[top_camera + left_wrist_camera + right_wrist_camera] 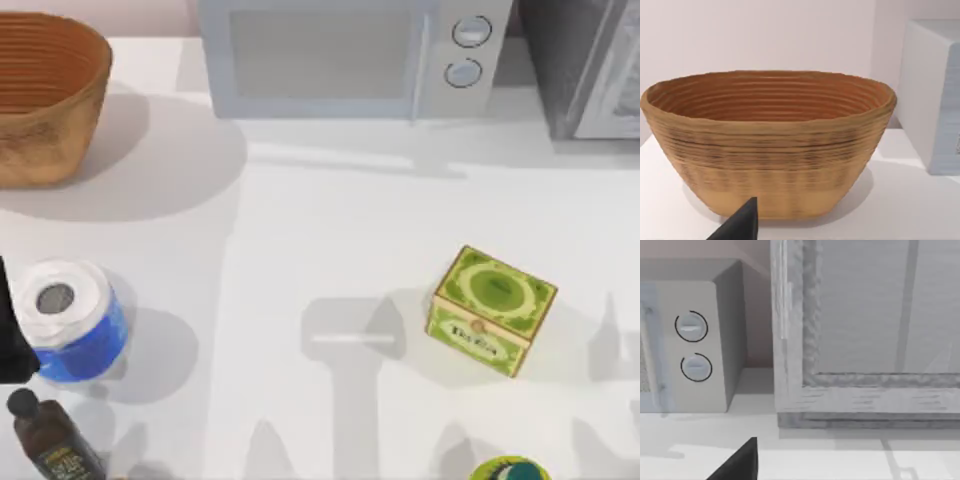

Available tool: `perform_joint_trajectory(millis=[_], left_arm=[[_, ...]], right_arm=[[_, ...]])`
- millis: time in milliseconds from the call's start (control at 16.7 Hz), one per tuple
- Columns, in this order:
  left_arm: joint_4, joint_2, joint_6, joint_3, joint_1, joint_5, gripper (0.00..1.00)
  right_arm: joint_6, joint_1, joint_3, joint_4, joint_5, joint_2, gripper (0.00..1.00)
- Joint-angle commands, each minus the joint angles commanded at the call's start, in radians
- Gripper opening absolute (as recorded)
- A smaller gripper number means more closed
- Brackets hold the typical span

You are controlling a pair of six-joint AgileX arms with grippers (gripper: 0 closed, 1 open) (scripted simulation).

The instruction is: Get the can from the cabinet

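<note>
The can is out of view. The cabinet (575, 70) stands at the table's back right corner, dark grey and speckled, cut off by the picture's edge. In the right wrist view its pale door panel (865, 315) covers the front, framed in speckled grey, with the table in front of it. A dark tip of my right gripper (740, 462) shows low in that view, still some way short of the cabinet. My left gripper (740, 225) shows as a dark tip in front of the woven basket (770, 145). A black part of the left arm (10, 330) sits at the table's left edge.
A light grey microwave (350, 55) with two round knobs stands at the back middle, next to the cabinet. The basket (50, 95) is at the back left. A blue-wrapped paper roll (70, 320), a dark bottle (50, 440), a green tea box (492, 310) and a green-and-yellow lid (510, 470) lie nearer the front.
</note>
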Motion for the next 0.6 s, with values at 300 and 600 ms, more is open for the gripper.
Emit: perform_joint_trajectory(millis=[300, 600], left_arm=[[0.000, 0.000, 0.000, 0.000, 0.000, 0.000, 1.00], [0.000, 0.000, 0.000, 0.000, 0.000, 0.000, 1.00]], right_arm=[[0.000, 0.006, 0.064, -0.025, 0.012, 0.064, 1.00], [0.003, 0.040, 0.380, -0.111, 0.055, 0.337, 1.00]])
